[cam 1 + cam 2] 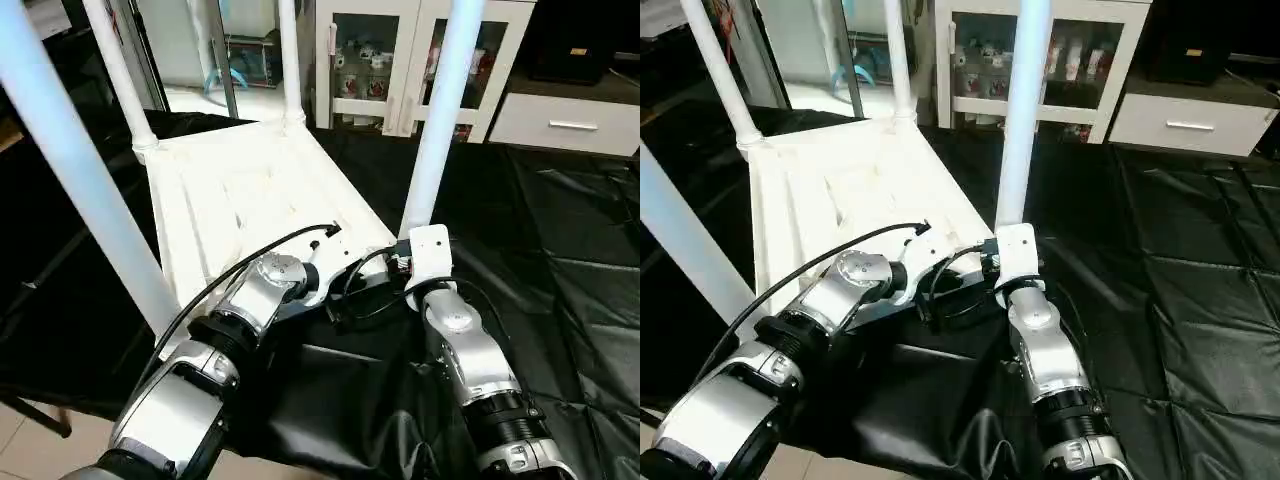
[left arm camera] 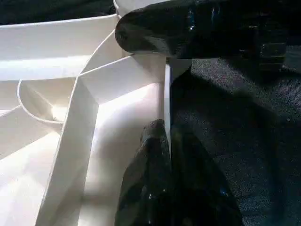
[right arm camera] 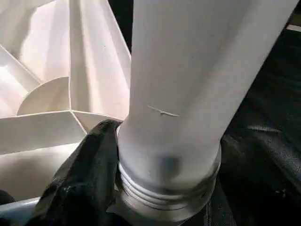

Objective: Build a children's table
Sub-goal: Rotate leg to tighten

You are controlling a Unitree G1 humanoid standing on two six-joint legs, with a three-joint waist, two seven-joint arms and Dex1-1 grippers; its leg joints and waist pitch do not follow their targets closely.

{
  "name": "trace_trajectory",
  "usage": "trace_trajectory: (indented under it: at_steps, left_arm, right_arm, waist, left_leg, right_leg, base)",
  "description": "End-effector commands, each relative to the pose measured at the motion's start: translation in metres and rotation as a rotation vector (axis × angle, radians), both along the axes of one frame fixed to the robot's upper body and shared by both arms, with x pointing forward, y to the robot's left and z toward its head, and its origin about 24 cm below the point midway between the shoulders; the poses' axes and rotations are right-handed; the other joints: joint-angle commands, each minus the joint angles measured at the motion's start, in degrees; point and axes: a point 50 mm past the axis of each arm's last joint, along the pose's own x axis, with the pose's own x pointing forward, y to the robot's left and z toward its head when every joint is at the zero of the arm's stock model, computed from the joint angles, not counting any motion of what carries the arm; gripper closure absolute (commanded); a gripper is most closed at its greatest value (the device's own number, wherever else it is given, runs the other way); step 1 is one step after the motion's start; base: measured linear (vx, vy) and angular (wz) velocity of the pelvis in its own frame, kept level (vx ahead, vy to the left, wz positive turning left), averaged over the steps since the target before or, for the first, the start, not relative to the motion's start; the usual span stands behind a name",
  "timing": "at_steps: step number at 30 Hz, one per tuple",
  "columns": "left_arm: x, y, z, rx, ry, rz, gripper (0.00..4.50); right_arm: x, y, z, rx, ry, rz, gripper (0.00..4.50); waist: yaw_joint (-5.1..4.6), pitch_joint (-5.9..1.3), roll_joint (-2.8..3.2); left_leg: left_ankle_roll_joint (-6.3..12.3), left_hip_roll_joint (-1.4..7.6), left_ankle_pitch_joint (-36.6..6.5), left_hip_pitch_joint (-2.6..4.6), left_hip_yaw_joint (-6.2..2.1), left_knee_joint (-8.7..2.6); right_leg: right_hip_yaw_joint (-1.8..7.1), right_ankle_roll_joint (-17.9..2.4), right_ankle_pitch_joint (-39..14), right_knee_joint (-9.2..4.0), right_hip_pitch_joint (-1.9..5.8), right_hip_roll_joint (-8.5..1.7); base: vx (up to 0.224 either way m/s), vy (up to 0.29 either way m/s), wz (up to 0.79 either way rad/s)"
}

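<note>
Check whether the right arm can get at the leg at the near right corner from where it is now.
Probably yes: the right gripper is already at that leg, one black finger against its threaded base above the socket, with nothing between them.

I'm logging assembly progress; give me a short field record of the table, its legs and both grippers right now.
table top: upside down, ribbed underside up, on black cloth
legs standing in corners: four; near right leg shows threads above its socket
left gripper: fingers clamped on the top's near edge wall
right gripper: at the near right leg's base; one black finger touches it
background: white cabinet
</note>
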Motion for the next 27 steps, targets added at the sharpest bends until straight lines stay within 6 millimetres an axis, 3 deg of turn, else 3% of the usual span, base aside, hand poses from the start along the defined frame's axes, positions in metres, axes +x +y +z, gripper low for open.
trace_trajectory:
  at_steps: [1,2,4,7,10,11,15,20,23,24,27]
  left_arm:
    - [-0.004,0.024,-0.023,0.109,0.05,0.076,4.5]
    - [-0.005,0.028,-0.023,0.114,0.053,0.056,4.5]
    - [-0.007,0.034,-0.022,0.117,0.061,0.03,4.5]
    - [-0.009,0.041,-0.022,0.131,0.066,-0.005,4.5]
    - [-0.013,0.044,-0.023,0.135,0.085,-0.044,4.5]
    - [-0.016,0.044,-0.023,0.129,0.1,-0.077,4.5]
    - [-0.026,0.048,-0.024,0.126,0.163,-0.174,4.5]
    - [-0.039,0.05,-0.018,0.104,0.214,-0.349,4.5]
    - [-0.049,0.051,-0.016,0.098,0.272,-0.445,4.5]
    - [-0.051,0.052,-0.015,0.101,0.287,-0.459,4.5]
    - [-0.053,0.052,-0.013,0.105,0.293,-0.472,4.5]
  right_arm:
    - [0.0,0.006,-0.001,0.053,0.013,0.04,1.06]
    - [0.0,0.005,0.005,0.097,0.002,0.081,1.04]
    - [-0.001,0.004,0.014,0.166,-0.007,0.167,0.86]
    - [-0.007,-0.003,0.022,0.202,0.007,0.329,0.61]
    - [-0.011,-0.011,0.025,0.194,0.019,0.437,0.42]
    - [-0.013,-0.017,0.028,0.192,0.022,0.492,0.42]
    - [-0.023,-0.033,0.031,0.152,0.075,0.692,0.42]
    - [-0.031,-0.044,0.035,0.105,0.12,0.852,0.42]
    - [-0.035,-0.051,0.035,0.091,0.152,0.933,0.42]
    - [-0.038,-0.053,0.035,0.091,0.174,0.973,0.42]
    - [-0.044,-0.056,0.03,0.075,0.215,1.039,0.42]
  waist:
    - [-0.19,-1.94,-0.93]
    - [-0.09,-1.9,-0.45]
    - [-0.26,-1.96,-0.41]
    - [-0.8,-2.05,-0.44]
    - [-0.85,-2.17,-0.62]
    - [-0.77,-2.15,-0.97]
    - [-0.58,-2.09,-1.2]
    - [-0.25,-2.06,-1.07]
    - [0.52,-2.15,-1.16]
    - [0.98,-2.32,-0.95]
    - [1.95,-2.44,-0.58]
  left_leg:
    - [0.35,2.21,-15.99,-0.45,-0.75,-4.67]
    - [0.35,2.25,-16.85,-0.39,-0.89,-4.77]
    - [0.77,2.42,-16.41,-0.82,-1.11,-4.91]
    - [1.61,2.36,-13.54,-0.97,-0.95,-4.46]
    - [2.29,2.41,-11.29,-0.87,-0.8,-4.13]
    - [3.06,2.41,-10.73,-1.02,-0.71,-4.04]
    - [4.56,2.67,-9.41,-0.96,-0.5,-3.77]
    - [4.54,2.87,-9.7,-0.68,-0.46,-3.79]
    - [4.55,3.0,-8.13,-0.47,-0.26,-3.65]
    - [4.83,3.11,-7.51,-0.14,-0.18,-3.47]
    - [5.69,3.1,-5.42,-0.24,0.0,-3.06]
  right_leg:
    - [2.46,-8.36,-18.58,-4.57,1.74,-3.33]
    - [2.47,-8.0,-19.94,-4.65,1.72,-3.39]
    - [2.49,-7.76,-18.0,-4.43,2.22,-3.42]
    - [2.36,-9.95,-11.05,-3.82,2.62,-3.17]
    - [2.34,-11.45,-8.29,-3.52,2.7,-3.13]
    - [2.34,-12.14,-7.93,-3.45,2.83,-3.28]
    - [2.38,-13.59,-8.36,-3.33,2.65,-3.49]
    - [2.39,-14.21,-9.54,-3.26,2.48,-3.52]
    - [2.42,-15.0,-7.18,-2.85,2.31,-3.39]
    - [2.37,-15.74,-5.25,-2.58,2.25,-3.37]
    - [2.29,-17.15,-0.54,-1.98,2.25,-3.21]
  base:
    - [0.0,0.0,0.0]
    - [0.0,0.0,0.0]
    - [0.0,0.0,0.0]
    - [0.0,0.0,0.0]
    - [0.0,0.0,0.0]
    - [0.0,0.0,0.0]
    - [0.0,0.0,0.0]
    - [0.0,0.0,0.0]
    - [0.0,0.0,0.0]
    - [0.0,0.0,0.0]
    - [0.0,0.0,0.0]
